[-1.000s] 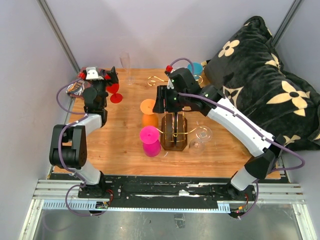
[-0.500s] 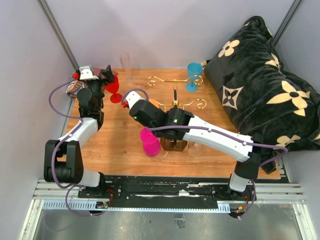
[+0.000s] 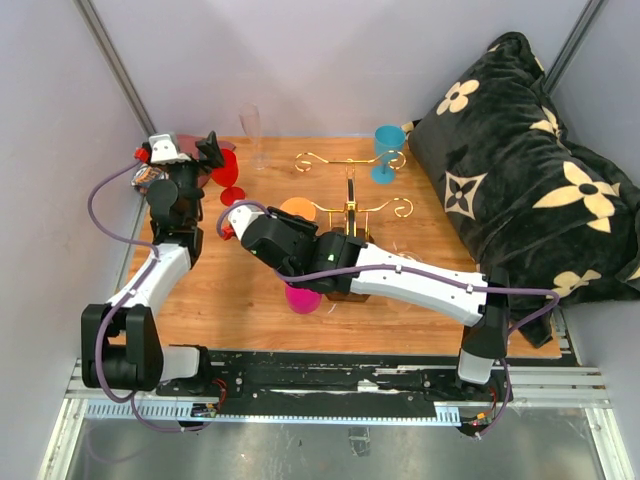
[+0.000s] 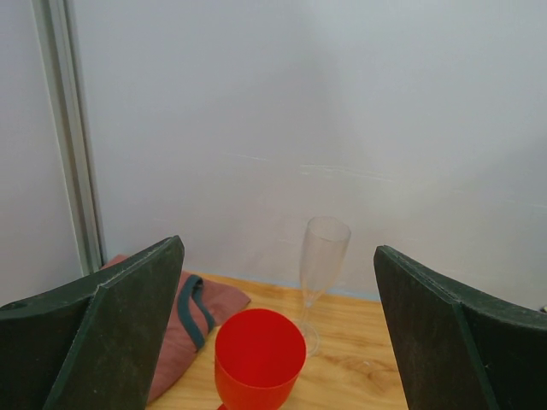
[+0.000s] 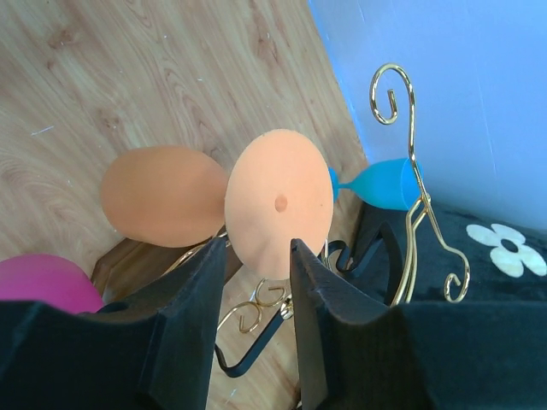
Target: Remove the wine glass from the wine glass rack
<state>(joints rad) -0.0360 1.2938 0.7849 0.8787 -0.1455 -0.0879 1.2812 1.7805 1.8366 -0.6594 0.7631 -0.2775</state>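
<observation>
You are only partway in. The orange wine glass [image 5: 279,203] is hanging upside down, foot uppermost, on the left side of the wine glass rack [image 3: 350,210], and it is not yet showing clear of the gold wire arm beneath it.

Your right gripper [image 5: 256,248] is reaching across the table [image 3: 250,300] to the glass, its fingers [image 5: 192,290] standing narrowed on either side of the foot's lower edge. The stem is hiding behind that foot, so you cannot tell from here whether the fingers are pinching it or merely framing it; it is probably a grasp being settled.

Your left gripper [image 4: 278,249] is hovering well apart at the back left corner, spread as wide as it goes and carrying nothing, facing the red glass [image 4: 259,359].

What is remaining, as far as you are able to judge: confirming the hold, sliding the glass out along the wire, and setting it down on the table.
</observation>
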